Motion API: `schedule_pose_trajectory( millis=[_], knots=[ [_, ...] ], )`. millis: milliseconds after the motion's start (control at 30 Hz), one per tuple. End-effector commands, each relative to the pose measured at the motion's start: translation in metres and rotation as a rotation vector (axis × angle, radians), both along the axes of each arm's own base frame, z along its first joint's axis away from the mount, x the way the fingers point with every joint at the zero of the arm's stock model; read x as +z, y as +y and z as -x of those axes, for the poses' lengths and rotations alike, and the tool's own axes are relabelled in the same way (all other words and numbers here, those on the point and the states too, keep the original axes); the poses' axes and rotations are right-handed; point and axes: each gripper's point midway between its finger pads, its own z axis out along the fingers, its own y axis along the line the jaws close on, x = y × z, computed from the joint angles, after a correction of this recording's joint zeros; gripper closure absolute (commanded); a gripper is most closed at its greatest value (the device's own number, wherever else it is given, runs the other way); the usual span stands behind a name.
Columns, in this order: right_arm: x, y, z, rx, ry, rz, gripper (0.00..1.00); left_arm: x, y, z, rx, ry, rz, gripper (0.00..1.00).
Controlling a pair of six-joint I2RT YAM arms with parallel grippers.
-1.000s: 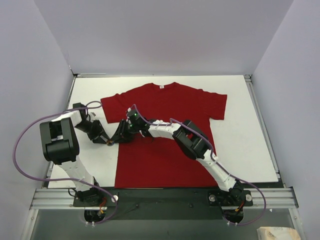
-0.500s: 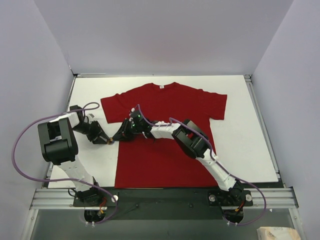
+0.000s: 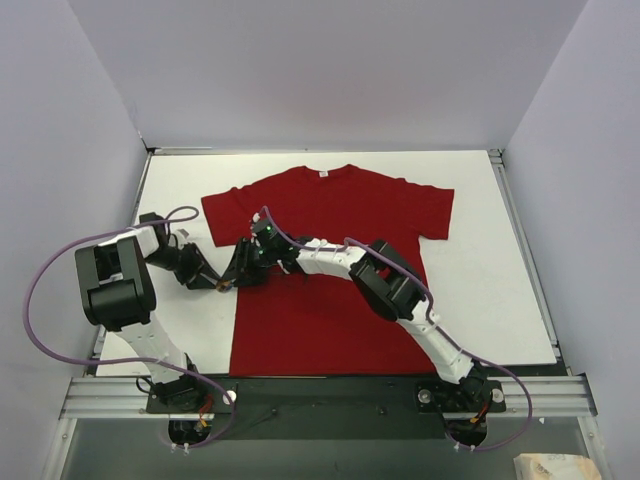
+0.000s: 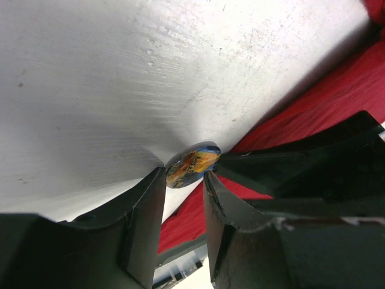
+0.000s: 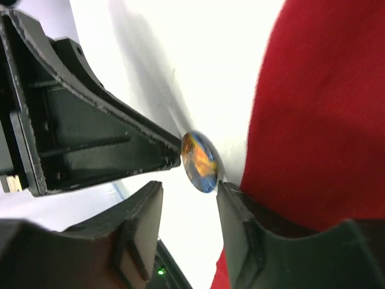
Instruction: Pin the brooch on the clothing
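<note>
The small round brooch [image 4: 192, 165], glossy with orange, yellow and dark blue patches, sits at the tips of the left gripper [image 4: 183, 179]. In the left wrist view that gripper's two black fingers [image 4: 144, 217] stand at a narrow gap. The lower edge of the badge rests between their tips, and both tips touch its rim. The badge stands tilted on edge over the white table [image 3: 480, 290], so it looks pinched there rather than lying flat.

The right gripper [image 5: 189, 186] comes in from the opposite side. In the right wrist view its jaws are parted with nothing between them. The brooch [image 5: 200, 161] lies just beyond their tips, and one black fingertip [image 5: 225, 189] reaches up to the badge's lower rim. Whether it actually touches I cannot tell. In the same view a finger of the left gripper comes in from the left, its point against the badge's edge.

From the top camera the two grippers meet tip to tip just off the side hem of the dark red short-sleeved T-shirt [image 3: 330, 300]. This is on the left arm's side, below the sleeve. The shirt lies spread flat on the table, collar away from the arm bases. The brooch is beside the cloth, not on it, with the red fabric close behind it in both wrist views.
</note>
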Motion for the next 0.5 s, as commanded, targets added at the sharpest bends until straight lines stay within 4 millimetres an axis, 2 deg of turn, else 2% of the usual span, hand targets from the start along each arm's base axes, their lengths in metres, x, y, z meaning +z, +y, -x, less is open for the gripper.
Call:
schedule_pose_trajectory(
  millis=[0,33,233,467],
  knots=[
    [-0.006,-0.02,0.01,0.038,-0.052,0.177,0.52,-0.013,0.025,0.003,-0.032,0.019,-0.157,0.59],
    [-0.011,-0.025,0.013,0.039,-0.037,0.21,0.5,-0.016,0.024,0.004,-0.034,0.027,-0.154,0.59],
    [-0.032,-0.022,0.018,0.041,0.002,0.242,0.48,-0.026,0.016,0.007,-0.052,0.047,-0.136,0.75],
    [-0.044,-0.007,0.017,0.044,0.016,0.217,0.49,-0.028,0.012,0.007,-0.063,0.049,-0.131,0.77]
  ],
)
